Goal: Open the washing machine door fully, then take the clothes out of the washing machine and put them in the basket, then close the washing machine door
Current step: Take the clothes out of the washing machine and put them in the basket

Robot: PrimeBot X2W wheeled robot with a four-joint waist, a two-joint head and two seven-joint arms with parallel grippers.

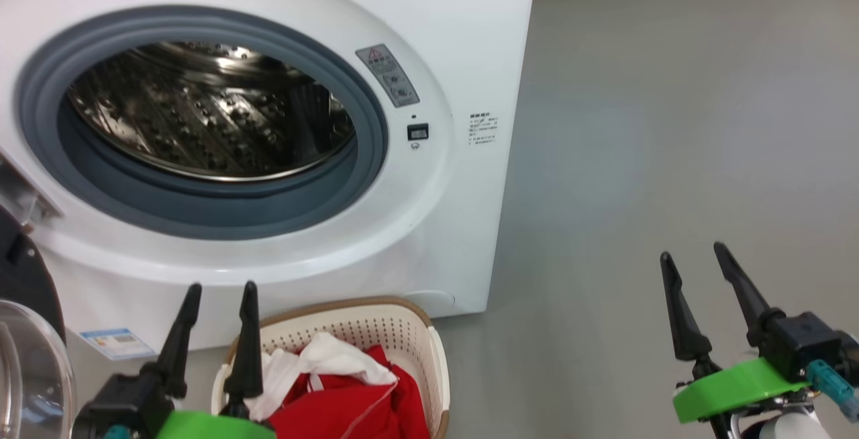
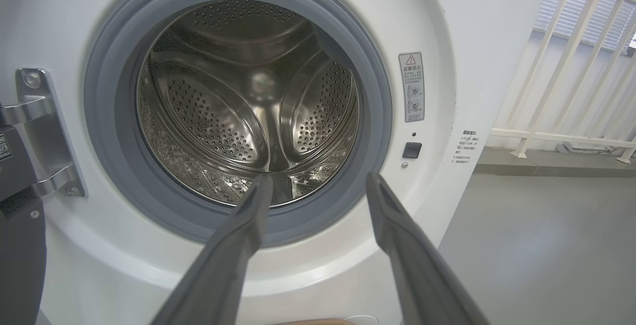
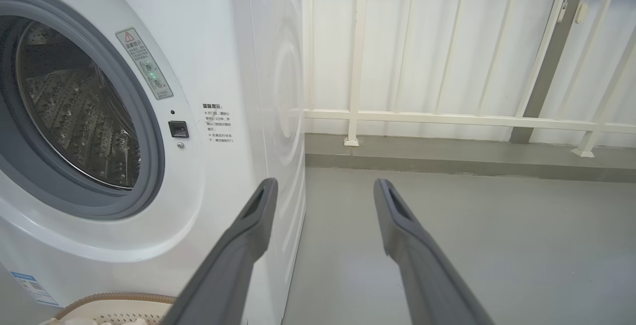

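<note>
1. The left gripper (image 2: 319, 178) is holding its two dark fingers (image 2: 223, 260) wide apart.
2. They are pointing toward the washing machine (image 2: 462, 37), at its perforated steel drum (image 2: 223, 111).
3. A white railing (image 2: 571, 61) is standing at right.

This looks like a laundry corner of a home, or a mock-up of one, closer to a balcony or utility space than a furnished room. A white front-loading washing machine (image 1: 456, 56) stands straight on a bare, smooth grey floor (image 1: 671, 123). Its perforated steel drum (image 2: 248, 96) is open to view, and a cream perforated basket (image 1: 409, 328) of red and white clothes (image 1: 349, 399) sits on the floor just before it. Beside the machine a low grey kerb (image 3: 447, 158) carries a white railing (image 3: 447, 116) of slim bars against a pale wall, with what look like slatted blinds (image 2: 581, 12) higher up.
</note>
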